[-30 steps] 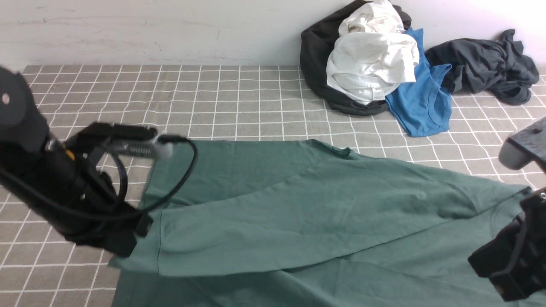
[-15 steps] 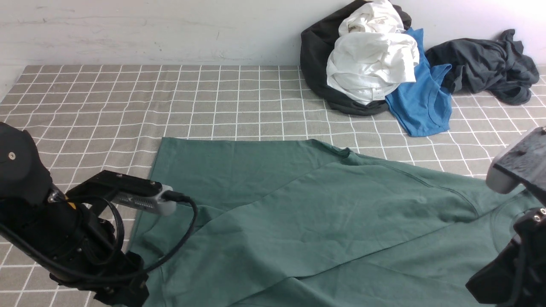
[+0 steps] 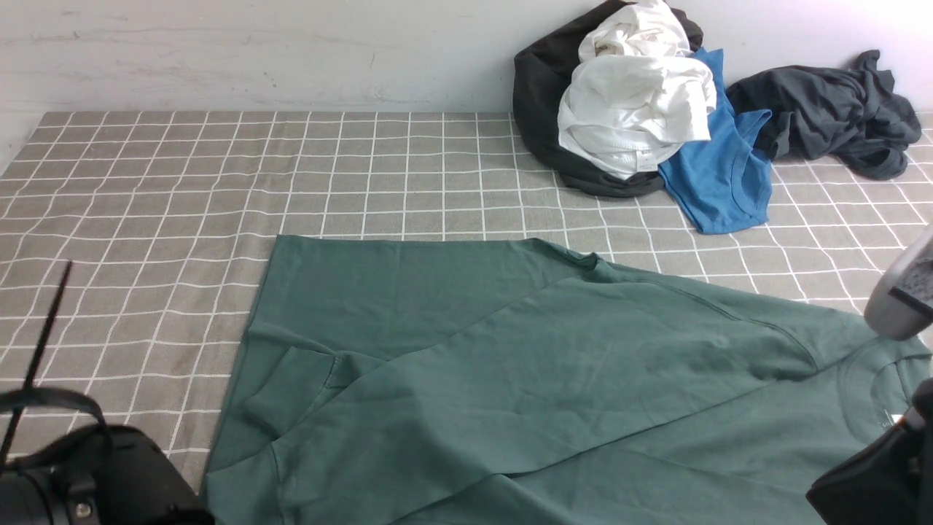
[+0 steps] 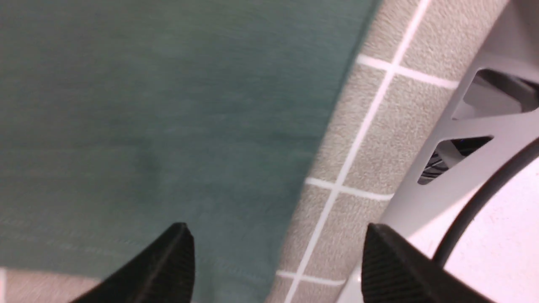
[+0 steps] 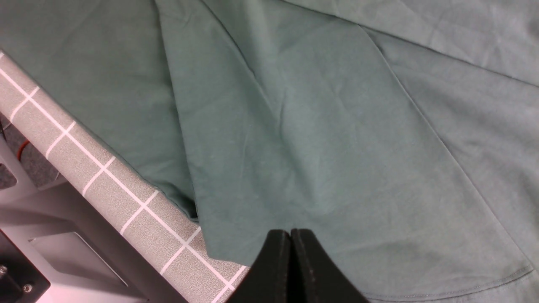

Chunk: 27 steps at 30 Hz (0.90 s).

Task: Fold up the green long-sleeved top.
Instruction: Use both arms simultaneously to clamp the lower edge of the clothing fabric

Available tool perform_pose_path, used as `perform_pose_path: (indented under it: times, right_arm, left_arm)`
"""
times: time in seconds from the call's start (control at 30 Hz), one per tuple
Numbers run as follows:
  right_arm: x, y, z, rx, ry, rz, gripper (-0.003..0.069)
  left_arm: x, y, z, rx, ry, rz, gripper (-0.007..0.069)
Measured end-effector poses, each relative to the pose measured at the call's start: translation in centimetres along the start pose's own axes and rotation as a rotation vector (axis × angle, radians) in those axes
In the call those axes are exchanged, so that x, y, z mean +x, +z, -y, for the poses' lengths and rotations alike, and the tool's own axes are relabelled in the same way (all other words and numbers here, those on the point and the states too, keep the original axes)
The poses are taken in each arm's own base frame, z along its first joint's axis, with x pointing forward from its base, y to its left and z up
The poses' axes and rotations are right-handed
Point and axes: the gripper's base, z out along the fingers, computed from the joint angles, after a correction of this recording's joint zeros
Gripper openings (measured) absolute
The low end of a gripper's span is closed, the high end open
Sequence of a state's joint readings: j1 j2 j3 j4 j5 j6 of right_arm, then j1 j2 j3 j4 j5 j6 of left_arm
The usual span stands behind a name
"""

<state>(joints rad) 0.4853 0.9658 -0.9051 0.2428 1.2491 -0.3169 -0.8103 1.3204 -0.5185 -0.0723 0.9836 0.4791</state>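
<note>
The green long-sleeved top (image 3: 510, 364) lies spread over the checked tablecloth, one sleeve (image 3: 408, 408) laid slantwise across its body with the cuff (image 3: 240, 477) near the front left. Its ribbed neck (image 3: 849, 379) shows at the far right. My left gripper (image 4: 276, 227) stands open just above the top's edge (image 4: 210, 168), with nothing between its fingers. In the front view only the left arm's black body (image 3: 95, 481) shows, at the near left corner. My right gripper (image 5: 290, 231) is shut and empty, hovering over the green fabric (image 5: 337, 139) near the table's front edge.
A heap of clothes sits at the back right against the wall: a black garment (image 3: 539, 95), a white one (image 3: 634, 102), a blue shirt (image 3: 721, 175) and a dark charcoal garment (image 3: 838, 109). The grey robot frame (image 4: 463, 126) runs along the table's front edge.
My left gripper has opened and let go of the sleeve cuff, then drawn back to the near left corner. The sleeve has dropped onto the top. The right arm has stayed at about the same height.
</note>
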Motion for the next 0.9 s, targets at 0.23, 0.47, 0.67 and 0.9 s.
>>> perform_pose_path:
  times: [0.23,0.47,0.67,0.9]
  right_arm:
    - [0.0,0.0,0.0,0.005,-0.002,-0.002,-0.0016]
    - [0.0,0.0,0.1,0.008,-0.004,-0.003,-0.0016]
    - [0.0,0.0,0.1,0.009,-0.004,-0.003,-0.0016]
    - [0.0,0.0,0.1,0.009,-0.004,-0.003,-0.0016]
  left_arm:
    - [-0.4,0.8,-0.1,-0.052,0.025,0.050,0.0489]
    - [-1.0,2.3,-0.5,-0.023,0.018,-0.027,0.0489]
    - [-1.3,2.2,-0.9,-0.048,-0.011,-0.033,0.0447]
    - [-1.2,2.1,-1.7,-0.135,-0.048,-0.053,0.0294]
